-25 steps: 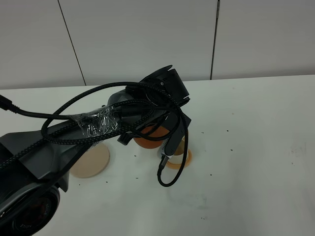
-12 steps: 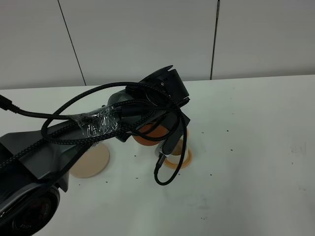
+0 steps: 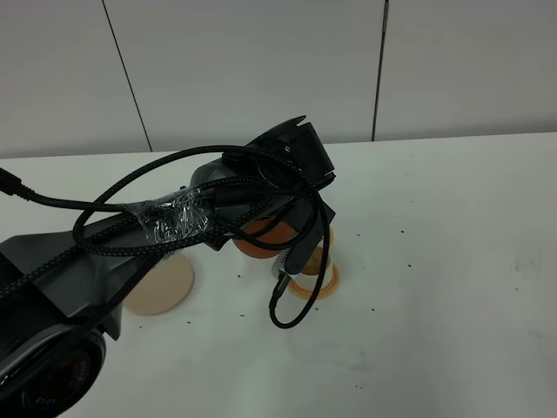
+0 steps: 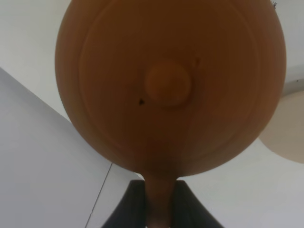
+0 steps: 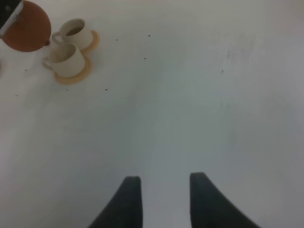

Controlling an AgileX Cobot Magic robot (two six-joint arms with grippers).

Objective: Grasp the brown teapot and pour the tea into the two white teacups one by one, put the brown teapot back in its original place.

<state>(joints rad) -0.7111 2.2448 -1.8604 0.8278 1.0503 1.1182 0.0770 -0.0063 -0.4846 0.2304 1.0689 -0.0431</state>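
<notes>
The brown teapot [image 4: 168,85] fills the left wrist view, lid and knob facing the camera. My left gripper [image 4: 159,192] is shut on its loop handle. From above, the arm hides most of the teapot [image 3: 259,239]. In the right wrist view the teapot [image 5: 26,26] hangs tilted, its spout beside the nearer of the two white teacups [image 5: 66,59]. The other teacup [image 5: 76,31] stands just behind it, each on an orange coaster [image 3: 318,285]. The beige plate [image 3: 160,286] lies bare to the left. My right gripper [image 5: 164,199] is open over bare table, well apart from the cups.
The left arm [image 3: 157,231] with its taped cable bundle crosses the left half of the high view, and a cable loop [image 3: 287,313] hangs down next to the coasters. A white wall [image 3: 261,70] backs the white table [image 3: 435,261].
The hanging cable loop has swung slightly to the left as the left wrist turned a little. The teapot stays in the grip. The right gripper's earlier state is not shown.
</notes>
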